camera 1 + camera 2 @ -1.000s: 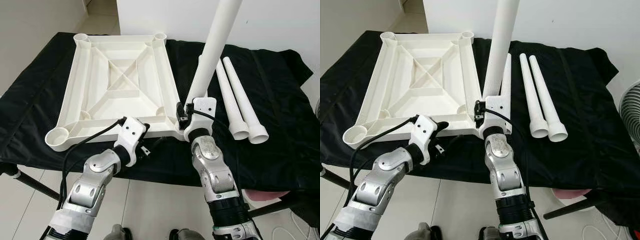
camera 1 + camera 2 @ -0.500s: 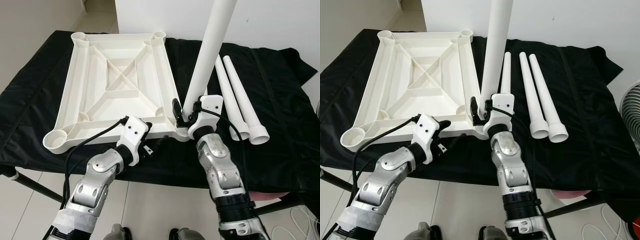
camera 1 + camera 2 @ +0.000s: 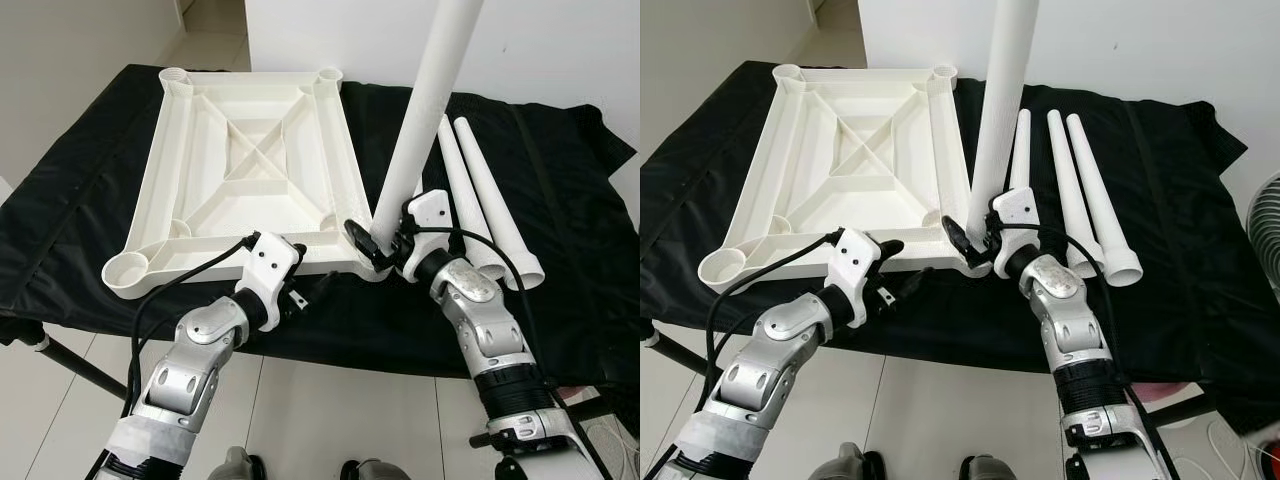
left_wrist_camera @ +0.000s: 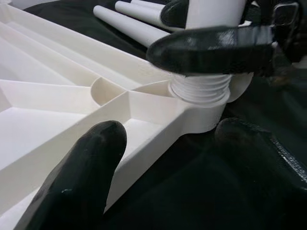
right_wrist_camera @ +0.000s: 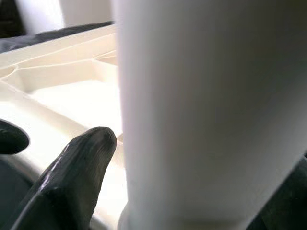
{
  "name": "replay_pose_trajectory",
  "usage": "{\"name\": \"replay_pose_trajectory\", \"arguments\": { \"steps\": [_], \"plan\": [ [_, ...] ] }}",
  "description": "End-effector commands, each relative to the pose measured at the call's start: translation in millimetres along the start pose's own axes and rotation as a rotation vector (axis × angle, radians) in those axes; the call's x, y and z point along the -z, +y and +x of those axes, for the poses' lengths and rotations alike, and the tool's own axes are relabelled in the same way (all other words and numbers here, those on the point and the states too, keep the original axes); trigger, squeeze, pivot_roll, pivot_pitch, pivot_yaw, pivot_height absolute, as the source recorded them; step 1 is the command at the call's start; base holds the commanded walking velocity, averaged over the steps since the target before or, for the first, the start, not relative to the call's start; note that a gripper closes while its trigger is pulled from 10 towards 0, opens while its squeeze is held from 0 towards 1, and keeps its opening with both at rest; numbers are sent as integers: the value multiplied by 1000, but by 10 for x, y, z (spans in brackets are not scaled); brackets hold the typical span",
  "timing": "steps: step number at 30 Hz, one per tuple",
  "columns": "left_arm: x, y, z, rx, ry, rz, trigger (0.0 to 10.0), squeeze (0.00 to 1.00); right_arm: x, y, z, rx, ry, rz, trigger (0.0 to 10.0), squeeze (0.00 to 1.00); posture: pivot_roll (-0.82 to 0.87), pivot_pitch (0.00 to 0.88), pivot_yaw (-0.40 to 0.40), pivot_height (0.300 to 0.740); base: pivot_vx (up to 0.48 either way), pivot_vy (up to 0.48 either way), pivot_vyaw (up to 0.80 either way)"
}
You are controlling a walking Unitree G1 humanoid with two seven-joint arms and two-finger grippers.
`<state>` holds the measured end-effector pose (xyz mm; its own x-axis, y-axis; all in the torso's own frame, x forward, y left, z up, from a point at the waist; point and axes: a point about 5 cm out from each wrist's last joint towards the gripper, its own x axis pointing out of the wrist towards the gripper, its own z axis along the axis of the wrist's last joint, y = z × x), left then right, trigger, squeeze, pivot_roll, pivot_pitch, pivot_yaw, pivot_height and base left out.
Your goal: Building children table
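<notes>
We look along our left gripper (image 4: 163, 167), its two black fingers (image 4: 81, 177) spread apart over the near edge of the white tabletop (image 4: 62, 115), which lies underside up with its ribs showing. One finger sits over the tabletop's rim; the other lies over the black cloth (image 4: 192, 191) just beside it. Between and beyond them is the corner socket (image 4: 204, 115), and a white leg (image 4: 213, 12) stands upright in it, its threaded end (image 4: 200, 90) partly exposed above the socket. Our right gripper (image 4: 211, 28) has the leg just above the threads, one black finger (image 4: 211, 45) crossing its front. More legs (image 4: 129, 21) lie on the cloth behind.
</notes>
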<state>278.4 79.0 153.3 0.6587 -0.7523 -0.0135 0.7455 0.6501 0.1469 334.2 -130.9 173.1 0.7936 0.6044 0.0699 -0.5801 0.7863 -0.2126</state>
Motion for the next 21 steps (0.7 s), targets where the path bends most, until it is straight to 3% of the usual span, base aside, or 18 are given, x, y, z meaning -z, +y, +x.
{"name": "replay_pose_trajectory", "arguments": {
  "steps": [1,2,10,14,15,20,21],
  "plan": [
    [19,-30,22,4,7,14,10000,0,35,-36,13,-22,15,-15,6431,0,-104,74,23,740,0,0,0],
    [17,-60,35,19,5,14,10000,0,60,-72,16,-31,25,-19,0,0,-102,75,22,740,0,0,0],
    [17,-137,69,46,2,13,10000,0,115,-136,15,-47,33,0,0,0,-103,73,21,740,0,0,0],
    [2,-130,89,40,-7,10,10000,0,117,-52,32,-37,22,56,0,0,-105,73,20,740,0,0,0],
    [1,-128,92,38,-7,12,10000,0,129,-28,43,-18,35,72,9647,0,-105,73,20,740,0,0,0],
    [6,-121,98,34,-8,13,10000,0,165,89,108,72,75,82,10000,0,-111,71,19,740,0,0,0],
    [5,-126,107,33,-9,11,10000,0,156,127,138,147,77,111,10000,0,-111,68,18,740,0,0,0]
  ]
}}
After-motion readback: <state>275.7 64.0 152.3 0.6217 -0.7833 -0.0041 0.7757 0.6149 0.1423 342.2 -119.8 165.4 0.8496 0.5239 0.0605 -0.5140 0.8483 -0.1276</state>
